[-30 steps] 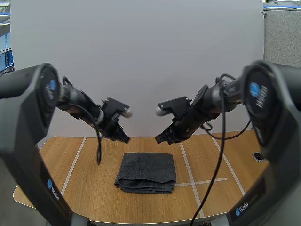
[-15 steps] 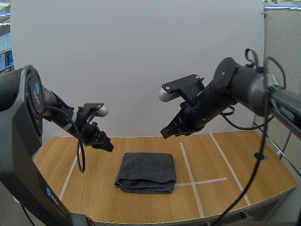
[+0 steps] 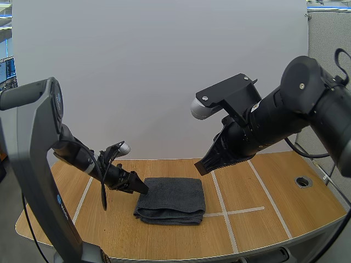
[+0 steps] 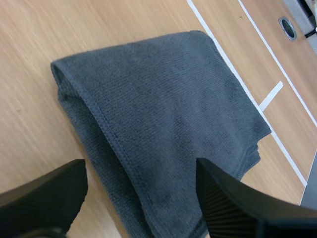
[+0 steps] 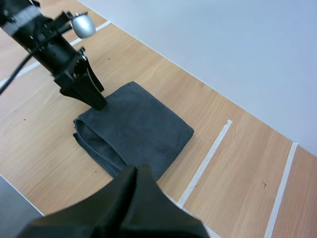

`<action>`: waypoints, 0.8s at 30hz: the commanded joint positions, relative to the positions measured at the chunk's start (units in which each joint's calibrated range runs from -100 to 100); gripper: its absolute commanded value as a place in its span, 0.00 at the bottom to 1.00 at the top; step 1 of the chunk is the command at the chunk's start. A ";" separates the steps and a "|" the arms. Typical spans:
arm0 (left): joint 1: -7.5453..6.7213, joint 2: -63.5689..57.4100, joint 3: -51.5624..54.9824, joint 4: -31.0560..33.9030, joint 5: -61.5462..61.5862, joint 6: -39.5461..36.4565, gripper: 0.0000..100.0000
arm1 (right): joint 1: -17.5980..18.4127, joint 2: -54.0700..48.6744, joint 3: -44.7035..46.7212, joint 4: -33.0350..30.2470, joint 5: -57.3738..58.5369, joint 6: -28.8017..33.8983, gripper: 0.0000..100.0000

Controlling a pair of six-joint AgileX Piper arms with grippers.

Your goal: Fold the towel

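Note:
A dark grey towel lies folded in a rough square at the middle of the wooden table. My left gripper is low at the towel's left edge, pointing right. In the left wrist view its fingers stand wide apart, open, over the towel, with the folded edge between them and nothing pinched. My right gripper hangs shut in the air above and to the right of the towel. In the right wrist view its tips form one dark wedge above the towel, with my left gripper at the towel's far corner.
White tape lines cross the tabletop right of the towel. A round cable hole sits near the right edge. Bare wood lies left of the towel and along the curved front edge.
My left gripper came down from mid-air to the towel's left edge and opened. My right arm lifted and pulled back to the right, staying shut.

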 commanded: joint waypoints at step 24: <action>-2.87 15.04 -0.06 -10.60 -0.24 7.27 1.00 | -0.24 -3.39 2.46 -1.95 0.55 1.46 0.00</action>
